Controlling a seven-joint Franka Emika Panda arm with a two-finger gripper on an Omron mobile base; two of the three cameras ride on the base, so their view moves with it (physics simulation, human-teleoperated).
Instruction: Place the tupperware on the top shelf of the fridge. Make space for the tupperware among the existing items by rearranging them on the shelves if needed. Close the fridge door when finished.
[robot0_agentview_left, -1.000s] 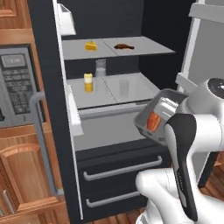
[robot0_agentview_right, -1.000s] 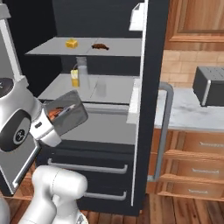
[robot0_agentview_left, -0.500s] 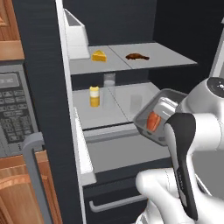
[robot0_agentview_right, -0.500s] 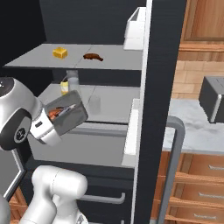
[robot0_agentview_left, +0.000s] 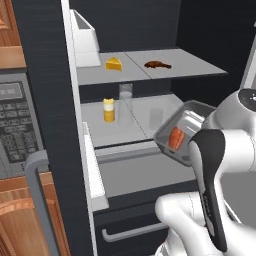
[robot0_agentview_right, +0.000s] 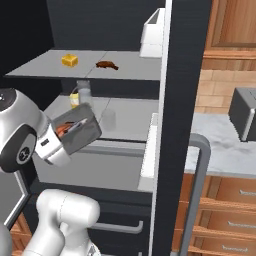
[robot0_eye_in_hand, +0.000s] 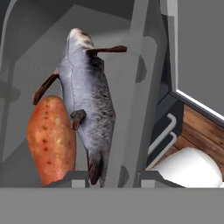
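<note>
White arm bent forward, hand (robot0_eye_in_hand: 107, 177) clamped on the tupperware (robot0_agentview_left: 181, 132) wall

Small dark-grey plastic tupperware tub (robot0_agentview_left: 182, 131), centre right: holds an orange speckled food piece (robot0_eye_in_hand: 51, 138) and a mottled grey fish (robot0_eye_in_hand: 87, 103) with dark brown fins. Flat light-grey top shelf (robot0_agentview_left: 185, 69): yellow cheese wedge (robot0_agentview_left: 114, 64), brown oblong morsel (robot0_agentview_left: 157, 64). Lower light-grey shelf (robot0_agentview_left: 127, 132): yellow jar (robot0_agentview_left: 109, 110) with white band, two clear glasses (robot0_agentview_left: 125, 104). Black fridge (robot0_agentview_left: 47, 95), grey lining.

Glossy white rounded arm (robot0_agentview_left: 235, 135), dark grey joint band, white bulbous base (robot0_agentview_right: 65, 215)
</note>
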